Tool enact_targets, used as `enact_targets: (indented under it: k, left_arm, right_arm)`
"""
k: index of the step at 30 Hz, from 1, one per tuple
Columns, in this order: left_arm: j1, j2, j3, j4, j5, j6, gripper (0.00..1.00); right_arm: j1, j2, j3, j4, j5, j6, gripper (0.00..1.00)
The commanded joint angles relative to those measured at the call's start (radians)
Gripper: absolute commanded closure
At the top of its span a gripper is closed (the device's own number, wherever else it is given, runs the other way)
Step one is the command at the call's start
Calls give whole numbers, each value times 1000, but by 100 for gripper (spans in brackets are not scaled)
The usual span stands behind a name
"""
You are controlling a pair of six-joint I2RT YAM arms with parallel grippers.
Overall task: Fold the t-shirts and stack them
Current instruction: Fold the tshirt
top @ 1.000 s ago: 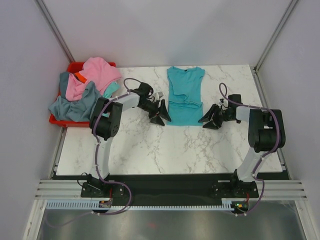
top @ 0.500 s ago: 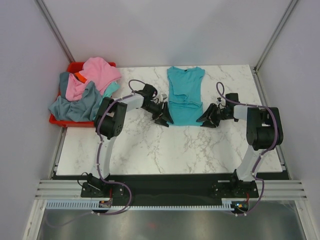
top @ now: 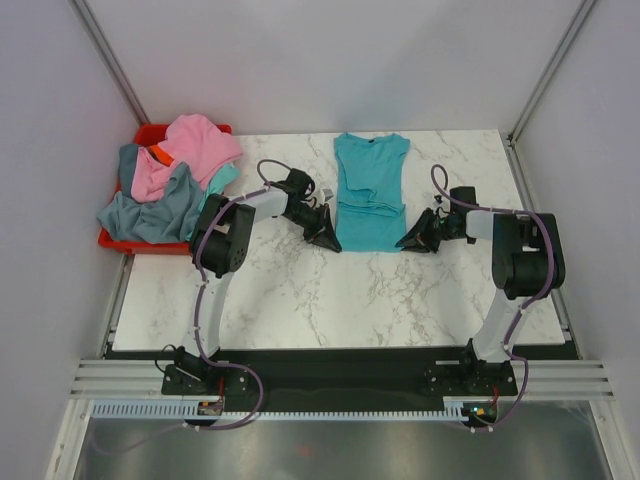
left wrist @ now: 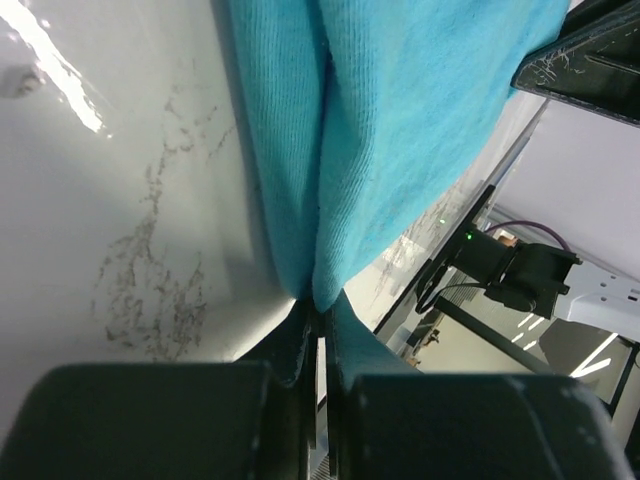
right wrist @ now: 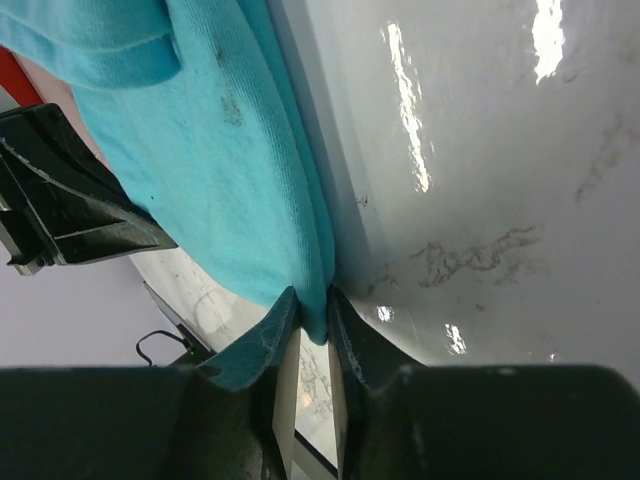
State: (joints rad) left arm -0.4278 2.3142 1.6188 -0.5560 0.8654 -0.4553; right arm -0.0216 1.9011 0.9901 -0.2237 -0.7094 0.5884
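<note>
I am at the fold step with the teal t-shirt [top: 370, 190]. It lies flat on the table [top: 330, 300], in the far middle, collar at the far end and hem towards me. It looks already narrowed, with its sides turned in.

My left gripper [top: 325, 232] is pinched tight on the near left corner of the hem; in my left wrist view the cloth runs straight down between the two closed fingers. My right gripper [top: 413, 240] sits at the near right corner, and its wrist view shows the fabric edge caught between fingers drawn in on it, so I judge that side gripped too.

The other t-shirts [top: 165, 185], pink, grey-blue and teal, are heaped in and over the red bin [top: 150, 132] at the far left, well apart from this one.

Next, I think, both corners should rise together and travel far, towards the collar, to lay the near half over the far half. That calls for level, matched motion from both arms, or the hem will skew. A thin pinch could slip, so I would lift gently.
</note>
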Motion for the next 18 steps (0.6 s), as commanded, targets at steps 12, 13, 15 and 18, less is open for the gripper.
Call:
enact_targets:
  k: [12, 13, 15, 18]
  left_arm:
    - [-65, -255, -45, -35, -23, 92, 98]
    - [-78, -266, -48, -38, -25, 96, 98]
    - [-89, -289, -59, -47, -37, 107, 98]
    - [-109, -331, -69, -58, -52, 122, 98]
  right_arm:
    - [3, -188, 12, 37, -50, -2, 92]
    - [3, -209, 13, 35, -56, 2, 94]
    - [3, -232, 15, 29, -67, 8, 95]
    - [3, -272, 15, 15, -79, 17, 98]
